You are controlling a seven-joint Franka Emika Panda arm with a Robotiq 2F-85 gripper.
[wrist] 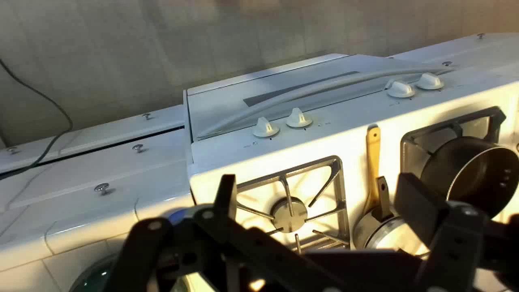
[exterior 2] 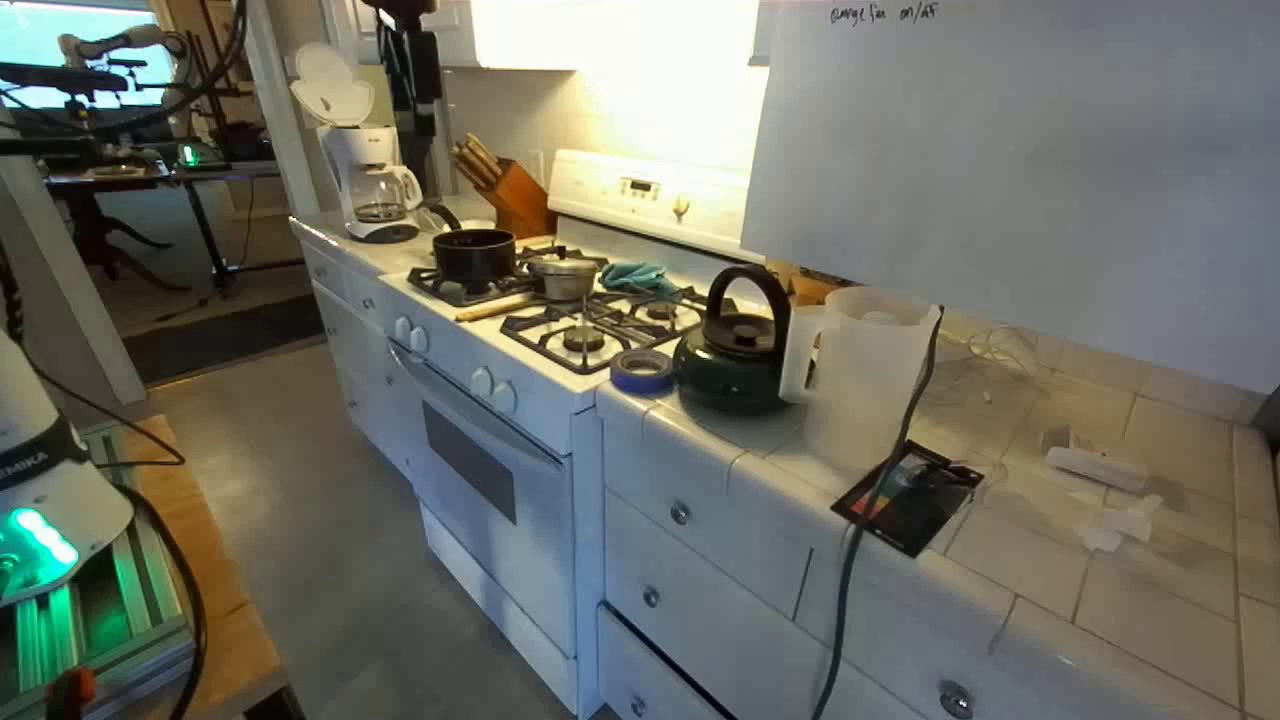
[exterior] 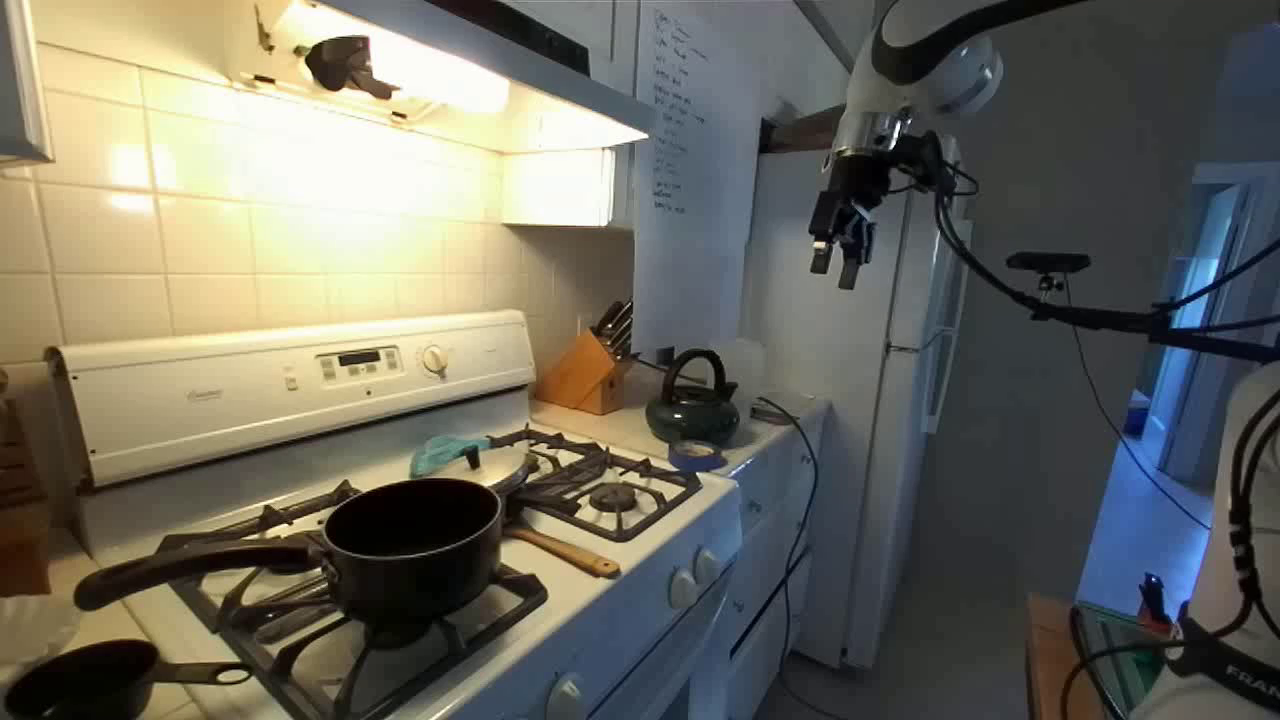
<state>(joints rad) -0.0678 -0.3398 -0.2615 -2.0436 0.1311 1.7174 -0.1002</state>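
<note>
The gripper (exterior: 836,266) hangs higher than the stove (exterior: 624,642), fingers (exterior: 849,275) apart. Beside the stove the kettle (exterior: 690,420) stands upright, long axis running through its spout (exterior: 729,388), which points away from the stove.

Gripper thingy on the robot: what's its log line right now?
gripper: open, empty | black pot: on stove | kettle: on counter | blue tape: beside kettle
</note>
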